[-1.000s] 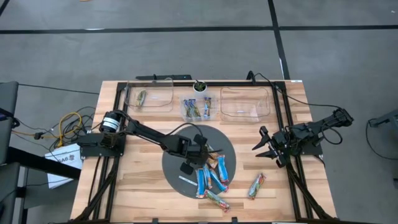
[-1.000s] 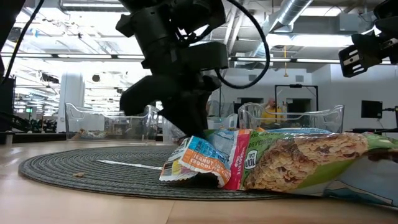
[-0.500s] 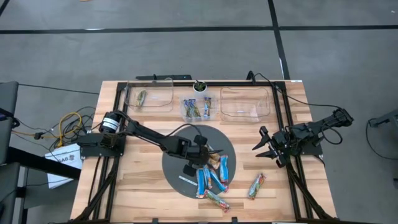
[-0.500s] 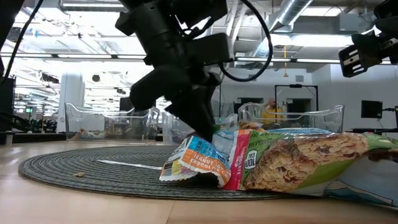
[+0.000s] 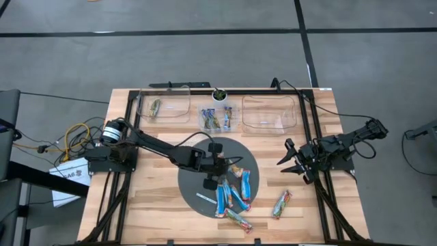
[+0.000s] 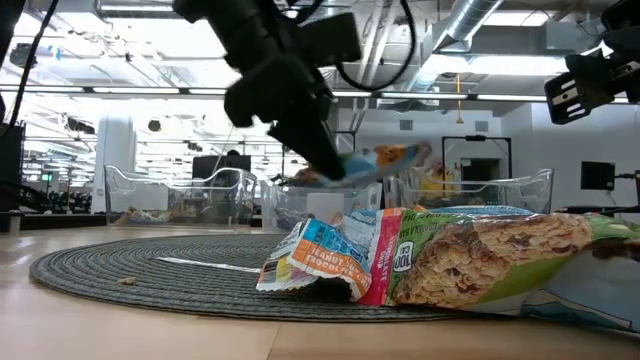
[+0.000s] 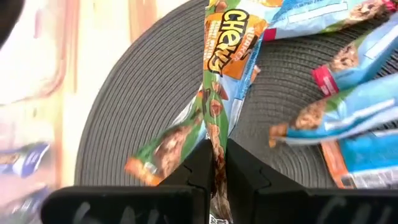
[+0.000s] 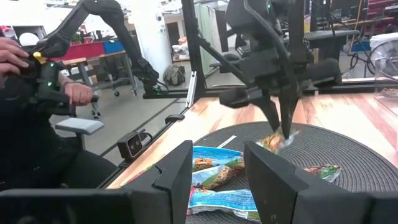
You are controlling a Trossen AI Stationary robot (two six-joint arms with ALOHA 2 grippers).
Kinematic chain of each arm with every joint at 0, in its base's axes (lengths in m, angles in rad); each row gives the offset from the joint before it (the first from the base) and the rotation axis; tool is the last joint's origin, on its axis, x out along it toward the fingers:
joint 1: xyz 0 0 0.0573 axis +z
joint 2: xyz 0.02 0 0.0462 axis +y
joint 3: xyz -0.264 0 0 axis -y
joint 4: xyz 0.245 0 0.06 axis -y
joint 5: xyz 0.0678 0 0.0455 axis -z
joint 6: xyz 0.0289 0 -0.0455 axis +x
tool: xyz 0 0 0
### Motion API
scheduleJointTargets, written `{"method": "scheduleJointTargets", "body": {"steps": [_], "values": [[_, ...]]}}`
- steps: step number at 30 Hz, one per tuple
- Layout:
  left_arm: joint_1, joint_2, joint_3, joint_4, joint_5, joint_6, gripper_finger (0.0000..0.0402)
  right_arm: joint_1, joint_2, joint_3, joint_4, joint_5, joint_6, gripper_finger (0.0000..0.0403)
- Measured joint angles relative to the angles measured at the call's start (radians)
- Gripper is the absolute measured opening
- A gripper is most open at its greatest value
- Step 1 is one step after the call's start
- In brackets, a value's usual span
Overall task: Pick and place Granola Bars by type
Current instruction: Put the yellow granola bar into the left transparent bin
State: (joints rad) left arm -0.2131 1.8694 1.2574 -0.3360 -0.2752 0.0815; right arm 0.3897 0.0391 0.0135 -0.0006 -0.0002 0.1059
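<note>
My left gripper (image 5: 225, 171) hangs over the round dark mat (image 5: 194, 179), shut on a green-tan-orange granola bar (image 7: 225, 43), which the low view shows in the air (image 6: 390, 160). Several more bars (image 5: 232, 196), bright blue and green-tan-orange, lie flat in a heap on the mat's near right part. One bar (image 5: 281, 203) lies on the wood to the right of the mat. My right gripper (image 5: 290, 161) waits open at the table's right side, far from the bars. My left gripper pinches one end of the green-tan-orange bar (image 7: 216, 146) between its two fingers. The fingers slant down from the table's left, in line with the bar's length. The bar sticks out past the fingertips (image 6: 345, 165), close to level, clear of the mat and of the heap.
Along the far edge stand a clear bin (image 5: 164, 106) with one bar, a small clear box (image 5: 217, 118) with blue bars, and a clear bin (image 5: 270, 113) on the right. A thin white strip (image 5: 205, 199) lies on the mat's near left.
My left gripper has risen from the heap on the mat, rolling its wrist as it went. It has taken the green-tan-orange bar up with it, and that bar now hangs clear above the other bars, which stay where they were.
</note>
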Motion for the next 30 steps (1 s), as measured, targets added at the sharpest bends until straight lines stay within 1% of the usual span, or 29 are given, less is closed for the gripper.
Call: {"method": "scheduleJointTargets", "body": {"steps": [5,20,30], "values": [[0.004,-0.075,-0.087,-0.006,0.000,-0.040,0.0020,0.000,0.000,0.000,0.000,0.000,0.000,0.0138],[0.044,-0.366,-0.399,0.014,-0.013,-0.184,0.0020,0.000,0.000,0.000,-0.001,0.000,0.000,0.0137],[0.069,-0.592,-0.605,0.010,-0.021,-0.280,0.0020,0.000,0.002,0.000,-0.002,0.000,0.000,0.0137]]}}
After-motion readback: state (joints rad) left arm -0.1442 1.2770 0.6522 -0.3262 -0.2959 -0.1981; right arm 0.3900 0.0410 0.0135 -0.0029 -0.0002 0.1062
